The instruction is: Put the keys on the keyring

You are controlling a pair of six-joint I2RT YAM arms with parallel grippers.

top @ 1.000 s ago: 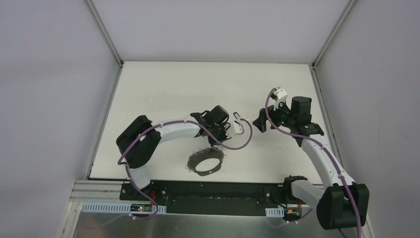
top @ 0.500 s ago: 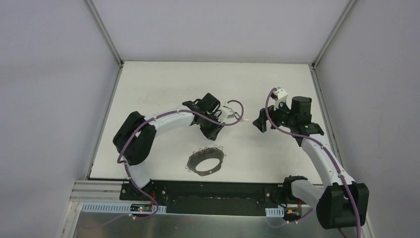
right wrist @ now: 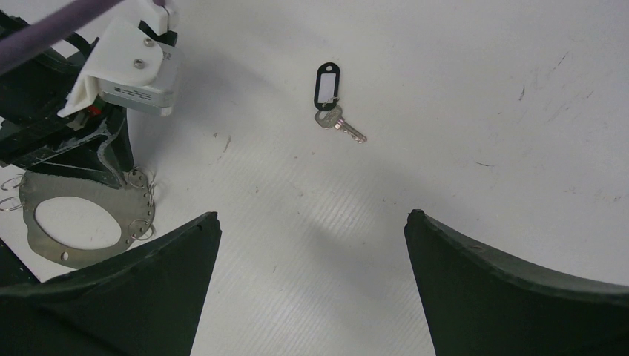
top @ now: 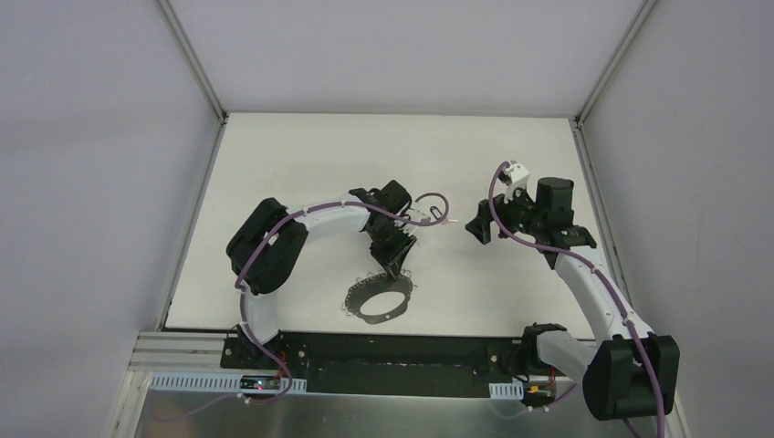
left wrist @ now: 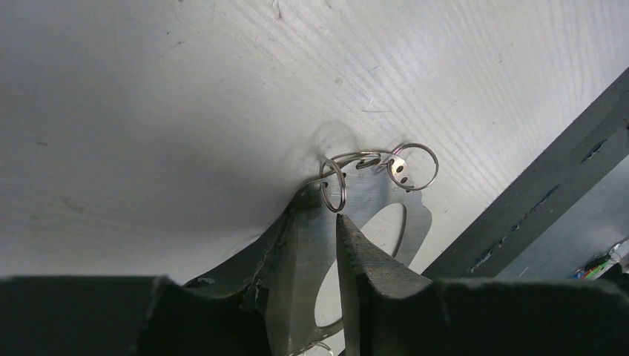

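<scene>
Your left end effector (top: 394, 263) hangs tip-down over the far rim of the keyring (right wrist: 135, 211), a flat grey oval w/ a big hole in the middle and small rings (left wrist: 334, 185) strung round its edge. It lies on the white counter (top: 301, 155) near the front, btwn the two arm bases and closer to the left one. In the left wrist view the fingers (left wrist: 371, 267) stand a narrow gap apart, w/ the grey plate showing through that gap. One small ring sits right at the tips and another just beyond it, but you can't make out anything pinched btwn the fingers. A dark rail (left wrist: 534, 200) runs diagonally along the counter edge at the right of that view. Your right end effector (right wrist: 311, 216) is spread wide and holds nothing, w/ bare counter showing btwn its two black fingers. It is off the surface, right of the left one. The key (right wrist: 340, 123) lies flat on the counter ahead of the right end effector, well apart from the keyring and touched by neither arm. A black tag (right wrist: 327, 85) w/ a white insert is attached at its head, and the silvery blade points away from the tag. In the top view the key is only a tiny speck btwn the two end effectors.
</scene>
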